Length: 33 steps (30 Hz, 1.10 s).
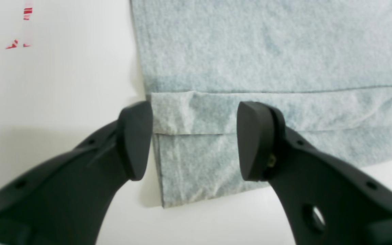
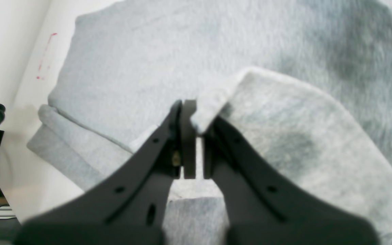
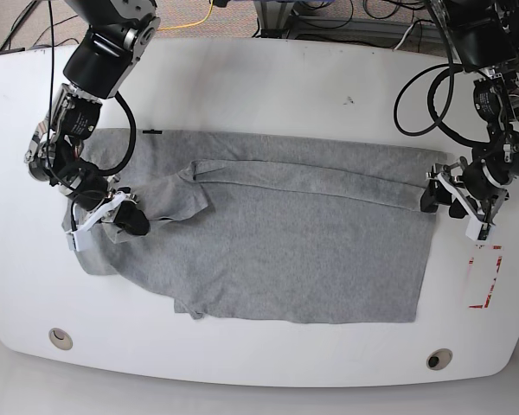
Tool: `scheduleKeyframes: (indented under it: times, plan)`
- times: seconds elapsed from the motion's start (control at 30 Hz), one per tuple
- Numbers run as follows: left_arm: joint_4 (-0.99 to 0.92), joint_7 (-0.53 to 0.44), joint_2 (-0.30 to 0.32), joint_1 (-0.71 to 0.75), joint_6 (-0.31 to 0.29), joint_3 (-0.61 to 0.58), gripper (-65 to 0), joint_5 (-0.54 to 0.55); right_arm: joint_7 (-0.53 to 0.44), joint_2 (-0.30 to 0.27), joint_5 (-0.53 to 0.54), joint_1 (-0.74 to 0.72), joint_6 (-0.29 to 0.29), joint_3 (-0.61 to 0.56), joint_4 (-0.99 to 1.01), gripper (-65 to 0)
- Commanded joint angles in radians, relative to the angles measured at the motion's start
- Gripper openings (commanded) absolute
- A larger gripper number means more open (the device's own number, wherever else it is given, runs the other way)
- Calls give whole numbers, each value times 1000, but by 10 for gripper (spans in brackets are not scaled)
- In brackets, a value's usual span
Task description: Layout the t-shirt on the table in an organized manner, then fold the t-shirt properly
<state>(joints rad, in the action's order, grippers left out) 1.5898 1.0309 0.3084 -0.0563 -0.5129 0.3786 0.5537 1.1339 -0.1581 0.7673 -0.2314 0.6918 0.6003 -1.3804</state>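
Pinching soft heather-grey t-shirt (image 2: 131, 68) sleeve – right fingers (image 2: 189, 143) clenched, left fingers (image 1: 250, 143) spread wide

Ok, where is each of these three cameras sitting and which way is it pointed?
Left wrist: on the left arm, looking down past its open left pincer at the t-shirt hem corner and white table.
Right wrist: on the right arm, looking along the right pincer, shut on a raised fold of t-shirt.
Base: overhead, facing down at the whole table; both arms show at the sides.
Shared: all three see the grey t-shirt; the left wrist and base views share the red tape.
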Motion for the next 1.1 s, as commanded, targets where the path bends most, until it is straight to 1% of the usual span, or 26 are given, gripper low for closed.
scheduleKeyframes:
  times: [0.0, 0.03, 0.07, 0.17, 0.23, 0.27, 0.3, 0.37, 0.4, 0.43, 0.53, 0.8, 0.93, 0.97, 1.07]
  plan:
    - [24, -21, 16, -4, 0, 6, -278, 15, -22, -11, 28, -23, 6, 0, -21, -498]
    - [25, -21, 16, -4, 0, 6, -278, 15, -22, -11, 28, -23, 6, 0, -23, -482]
    - [25, -21, 16, -3, 0, 6, -278, 15, -22, -11, 28, -23, 6, 0, -24, -415]
    - [25, -21, 16, -3, 0, 6, -278, 15, -18, -13, 33, -21, 6, 4, -26, -263]
    - [25, -21, 15, -3, 0, 6, -278, 16, -15, -33, 37, -15, 6, 7, -34, -163]
    - [25, -21, 15, -3, -2, 6, -278, 16, -15, -41, 37, -13, 6, 7, -38, -144]
    - [27, -21, 15, -3, -2, 6, -278, 19, -13, -54, 37, 8, 6, 8, -52, -81]
    - [31, -21, 15, -3, -3, 6, -278, 21, -13, -70, 39, 37, 6, 8, -81, -25]
    - [37, -21, 15, -3, -3, 6, -278, 21, -13, -76, 39, 50, 6, 8, -98, -10]
    - [51, -21, 15, -3, -3, 6, -278, 21, -13, -85, 39, 73, 6, 8, -127, 0]
    - [85, -21, 15, -3, -5, 6, -278, 16, -13, -116, 30, 125, 6, 8, -173, 0]
    - [108, -28, 15, -1, -5, 6, -279, 13, -30, -209, 28, 260, 6, 10, -195, 0]
    - [109, -87, 13, 25, -5, 3, -349, -5, -96, -242, 27, 307, 6, 10, -190, 0]
    - [111, -117, 13, 37, -3, 0, -379, -24, -120, -252, 27, 323, 6, 8, -190, 0]
    - [109, -192, 13, 45, 1, -48, -425, -79, -176, -275, 8, 349, 6, 7, -189, 0]
